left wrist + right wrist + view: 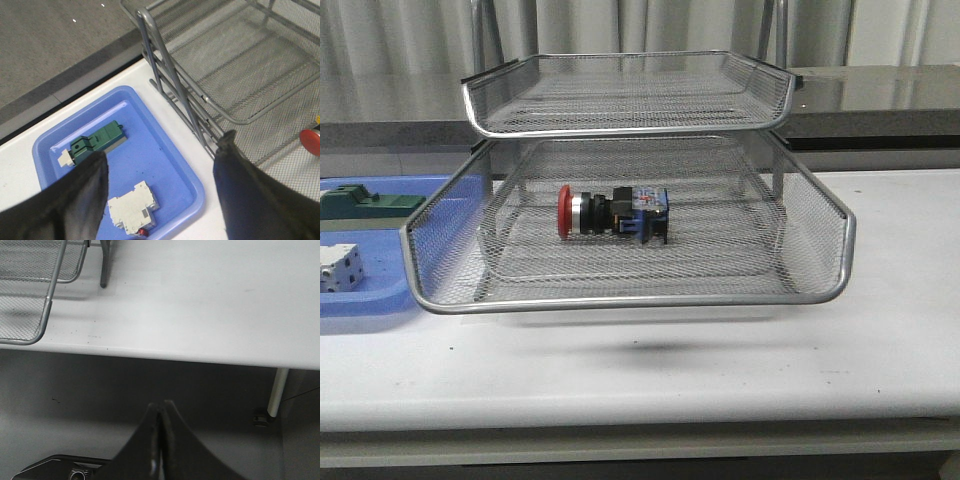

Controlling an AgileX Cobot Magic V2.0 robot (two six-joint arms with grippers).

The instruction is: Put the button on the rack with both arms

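Your left pincer (160,175) shows two broad, matte black fingers (75,200) tapering to blunt tips. Your right pincer (161,407) has glossy black fingers, narrowing to points, above a dark rounded housing.

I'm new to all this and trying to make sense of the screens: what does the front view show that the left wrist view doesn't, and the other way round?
Only the front view shows the whole button, lying on its side in a lower tray of the rack, under an empty upper tray. Only the left wrist view shows the open left gripper above the blue tray. Both show the rack, blue tray, green block, white block and the button's red head.
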